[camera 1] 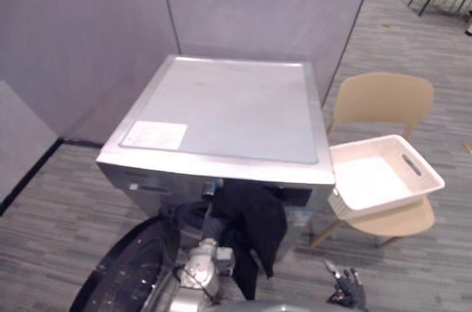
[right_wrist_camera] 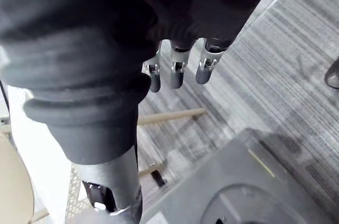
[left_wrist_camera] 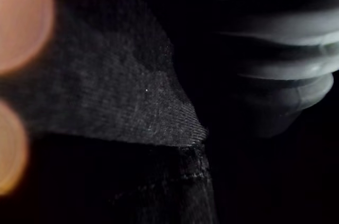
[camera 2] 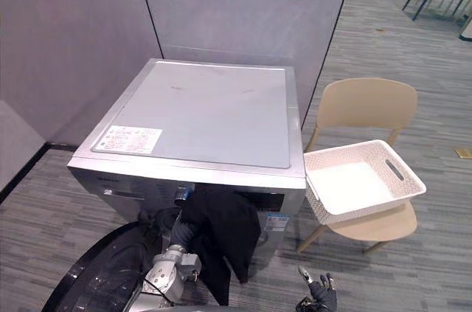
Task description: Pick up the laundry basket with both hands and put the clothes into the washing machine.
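L hand in front of washer w/ dark clothes; basket on chair.
The dark clothes hang from the L hand in front of the washer, next to its open door. L arm goes behind them & L hand is close up against dark cloth; it grips the cloth. R hand hangs low by the floor, loose, holding nothing. The white basket sits on the tan chair's seat, just beside the washer on its R.
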